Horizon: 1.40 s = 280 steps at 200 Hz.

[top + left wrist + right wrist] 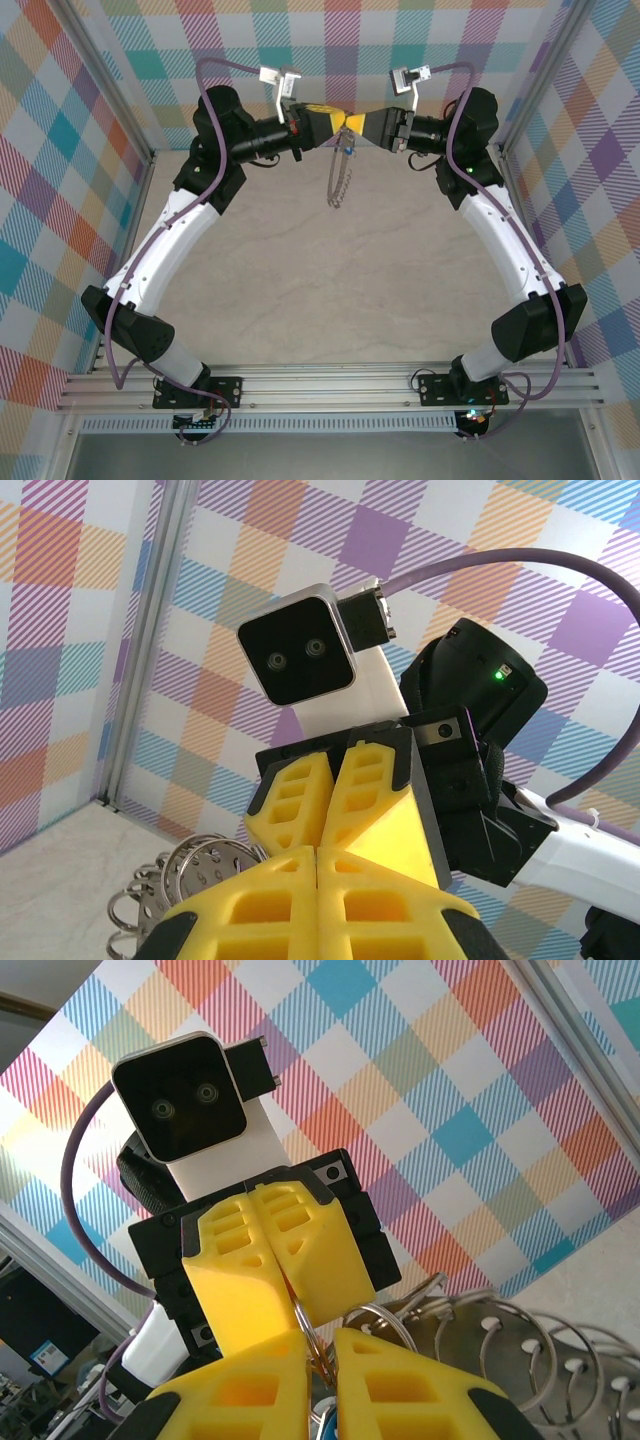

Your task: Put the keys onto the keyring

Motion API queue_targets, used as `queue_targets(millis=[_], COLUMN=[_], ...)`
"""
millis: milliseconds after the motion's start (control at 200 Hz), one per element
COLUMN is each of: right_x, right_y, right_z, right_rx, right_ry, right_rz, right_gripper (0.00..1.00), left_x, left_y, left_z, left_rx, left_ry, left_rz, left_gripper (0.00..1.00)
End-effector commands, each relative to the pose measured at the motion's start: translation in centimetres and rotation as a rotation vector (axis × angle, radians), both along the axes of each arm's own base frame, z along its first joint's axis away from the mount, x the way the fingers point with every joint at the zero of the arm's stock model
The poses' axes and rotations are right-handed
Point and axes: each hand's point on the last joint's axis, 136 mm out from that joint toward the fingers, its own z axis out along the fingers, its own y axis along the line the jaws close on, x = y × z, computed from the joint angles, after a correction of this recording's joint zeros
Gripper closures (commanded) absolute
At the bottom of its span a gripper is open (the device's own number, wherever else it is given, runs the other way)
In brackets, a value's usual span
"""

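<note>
Overhead, both jaws meet tip to tip at 12 o'clock, the keyring (338,185) dangling beneath, above the counter (330,290).
Left wrist: left jaws pressed closed, keyring (195,870) loops at 8 o'clock. Right wrist: left jaws pinch the keyring (520,1345) wire; right jaws nearly closed around it, grip uncertain.

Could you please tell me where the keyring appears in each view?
Top external: keyring hangs upper centre, under the yellow fingers.
Left wrist: bottom left, beside those fingers.
Right wrist: bottom right, beside them.
Shared landmark: the two yellow finger pairs meeting tip to tip.
</note>
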Motion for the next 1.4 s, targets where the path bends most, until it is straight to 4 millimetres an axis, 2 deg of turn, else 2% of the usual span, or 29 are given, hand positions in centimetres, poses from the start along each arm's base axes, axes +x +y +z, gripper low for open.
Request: queue_targets(millis=[0, 100, 200, 400, 545, 610, 765, 840, 870, 1000, 1190, 1295, 1395], right_x=[-0.5, -0.4, -0.3, 0.2, 0.3, 0.3, 0.9, 0.8, 0.7, 0.3, 0.1, -0.3, -1.0], right_y=[0.3, 0.3, 0.3, 0.1, -0.1, -0.3, -1.2, -1.7, -1.7, -2.0, -2.5, -2.5, -2.1], right_z=[1.2, 1.2, 1.3, 1.0, -0.4, -0.9, -1.8, -2.2, -2.4, -3.1, -3.6, -3.2, -2.9], right_rx=[0.021, 0.021, 0.016, -0.018, -0.125, -0.179, -0.256, -0.297, -0.315, -0.378, -0.451, -0.460, -0.464], right_ry=[-0.033, -0.028, -0.026, -0.008, -0.012, -0.018, -0.015, -0.028, -0.038, -0.083, -0.152, -0.175, -0.194], right_rz=[0.021, 0.014, 0.009, -0.039, -0.073, -0.074, -0.082, -0.076, -0.077, -0.065, -0.093, -0.088, -0.078], right_gripper=[0.88, 0.88, 1.00, 1.00, 1.00, 1.00, 1.00, 1.00, 1.00, 1.00, 1.00, 1.00, 1.00], left_x=[-1.1, -1.1, -1.2, -0.6, -0.2, -0.3, 0.2, -0.2, -0.3, -1.2, -2.3, -2.7, -2.9], left_y=[0.5, 0.4, 0.5, 0.7, 1.2, 1.6, 2.7, 3.2, 3.4, 4.1, 4.0, 3.6, 3.2], left_z=[1.6, 1.4, 1.3, 0.9, 0.4, 0.4, 0.3, 0.3, -0.4, -1.0, -1.7, -2.1, -2.4], left_rx=[-0.033, -0.032, -0.033, -0.015, 0.026, 0.048, 0.095, 0.125, 0.157, 0.201, 0.228, 0.239, 0.240], left_ry=[-0.059, -0.058, -0.057, -0.039, -0.037, -0.047, -0.051, -0.061, -0.046, -0.039, -0.008, 0.014, 0.031], left_rz=[-0.016, -0.019, -0.017, 0.020, 0.063, 0.075, 0.117, 0.099, 0.097, 0.066, -0.007, -0.059, -0.099], left_gripper=[1.00, 1.00, 1.00, 1.00, 0.69, 0.60, 0.43, 0.39, 0.38, 0.34, 0.32, 0.38, 0.49])
